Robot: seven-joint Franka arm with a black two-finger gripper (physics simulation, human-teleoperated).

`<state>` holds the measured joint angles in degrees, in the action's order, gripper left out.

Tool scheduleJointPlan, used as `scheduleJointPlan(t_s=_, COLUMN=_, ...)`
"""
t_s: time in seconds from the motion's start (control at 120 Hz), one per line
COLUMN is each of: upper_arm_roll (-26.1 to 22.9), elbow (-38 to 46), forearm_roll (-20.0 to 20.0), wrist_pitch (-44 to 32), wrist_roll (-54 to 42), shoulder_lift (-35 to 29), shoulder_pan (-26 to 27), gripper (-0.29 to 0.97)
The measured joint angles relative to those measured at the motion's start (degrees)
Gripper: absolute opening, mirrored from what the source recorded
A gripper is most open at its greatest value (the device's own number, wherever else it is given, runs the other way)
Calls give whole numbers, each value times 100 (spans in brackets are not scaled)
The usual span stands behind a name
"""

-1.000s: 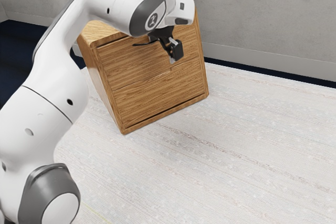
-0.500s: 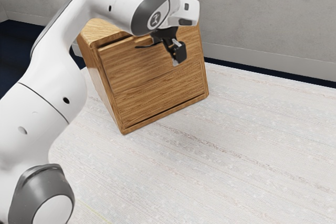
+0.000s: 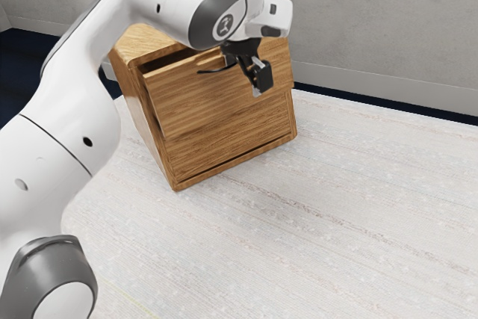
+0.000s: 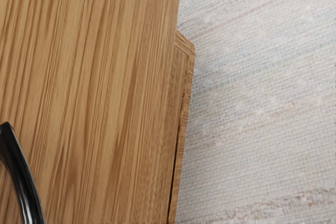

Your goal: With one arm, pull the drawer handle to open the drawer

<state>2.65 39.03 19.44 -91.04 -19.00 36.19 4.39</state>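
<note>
A wooden cabinet (image 3: pixel 224 143) stands tilted on the pale surface, at the back toward the exterior view's left. Its top drawer (image 3: pixel 202 98) sticks out a little from the body, with a dark gap showing behind its upper edge. A thin black handle (image 3: pixel 213 69) runs across the drawer front. My gripper (image 3: pixel 259 80) sits at the handle's end toward the exterior view's right, shut on it. In the wrist view the drawer front (image 4: pixel 89 98) is close under my hand, with the curved black handle (image 4: pixel 18 177) beside it and the cabinet's front (image 4: pixel 182 124) stepped back behind it.
The pale woven-textured surface (image 3: pixel 336 207) stretches wide in front of the cabinet and toward the exterior view's right. A grey wall (image 3: pixel 373 13) with a pale grey baseboard runs behind. My white arm (image 3: pixel 82 110) fills the exterior view's left.
My gripper has moved toward the exterior view's right and slightly down, holding the handle. The top drawer has slid out with it, and the gap behind its upper edge has widened.
</note>
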Motion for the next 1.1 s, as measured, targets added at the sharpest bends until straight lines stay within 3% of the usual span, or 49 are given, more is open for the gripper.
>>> scheduleJointPlan(t_s=1.1, upper_arm_roll=-1, elbow=1301, forearm_roll=-6, wrist_pitch=-46, wrist_roll=94, shoulder_lift=-932, shoulder_pan=430, gripper=65)
